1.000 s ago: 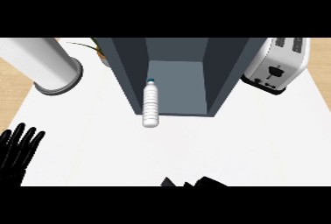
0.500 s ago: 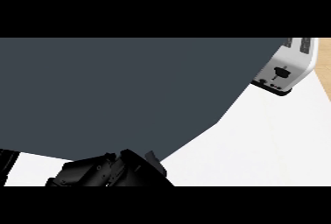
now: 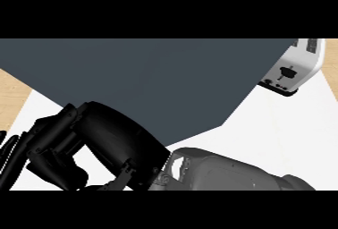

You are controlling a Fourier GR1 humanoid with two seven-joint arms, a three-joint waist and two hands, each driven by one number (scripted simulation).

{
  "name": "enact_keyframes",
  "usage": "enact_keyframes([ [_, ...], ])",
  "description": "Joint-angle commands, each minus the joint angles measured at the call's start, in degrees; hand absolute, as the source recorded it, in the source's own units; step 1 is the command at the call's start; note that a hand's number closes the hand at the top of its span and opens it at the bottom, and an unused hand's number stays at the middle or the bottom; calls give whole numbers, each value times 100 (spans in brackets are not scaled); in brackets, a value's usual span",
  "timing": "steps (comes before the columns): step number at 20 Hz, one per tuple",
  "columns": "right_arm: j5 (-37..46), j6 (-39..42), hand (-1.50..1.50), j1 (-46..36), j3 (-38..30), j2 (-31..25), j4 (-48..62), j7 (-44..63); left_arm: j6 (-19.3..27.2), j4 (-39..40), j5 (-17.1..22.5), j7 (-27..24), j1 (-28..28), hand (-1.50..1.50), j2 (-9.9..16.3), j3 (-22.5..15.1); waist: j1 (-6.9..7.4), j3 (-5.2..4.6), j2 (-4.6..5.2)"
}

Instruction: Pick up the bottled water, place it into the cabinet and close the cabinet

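The dark grey cabinet point(image 3: 145, 80) fills the upper and middle part of the head view, and only its flat outer face shows. No bottled water is visible anywhere. My right hand point(image 3: 112, 138) is very close to the camera at the lower left of centre, below the cabinet's lower edge, with its grey forearm point(image 3: 224, 172) running off to the lower right. Whether it holds anything is hidden by the back of the hand. My left hand point(image 3: 9, 156) shows only as straight fingers at the left edge, resting over the white counter.
A white toaster point(image 3: 293, 67) stands at the upper right on the white counter point(image 3: 290, 134). A strip of wooden surface point(image 3: 13, 87) shows at the left, beside the cabinet.
A second ago the open cabinet, the bottle lying at its front and a grey cylinder were in view. Now the cabinet's face hides them, and my right hand has risen large into view.
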Motion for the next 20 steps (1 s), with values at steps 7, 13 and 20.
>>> enact_keyframes([
  [7, -644, 1816, 150, 266, -964, -180, 1073, -263, -223, -234, -189, 77, 486, -150, -285, 381, -162, -7, -27],
  [13, -417, 2344, 150, 52, -1552, -369, 2122, -767, -185, -549, -167, 387, 447, -150, -327, 616, -145, -7, -19],
  [20, 421, 1968, 150, -15, -1815, -550, 2821, -1542, -109, -438, -10, 698, 127, -150, -396, 608, -184, -9, 4],
])
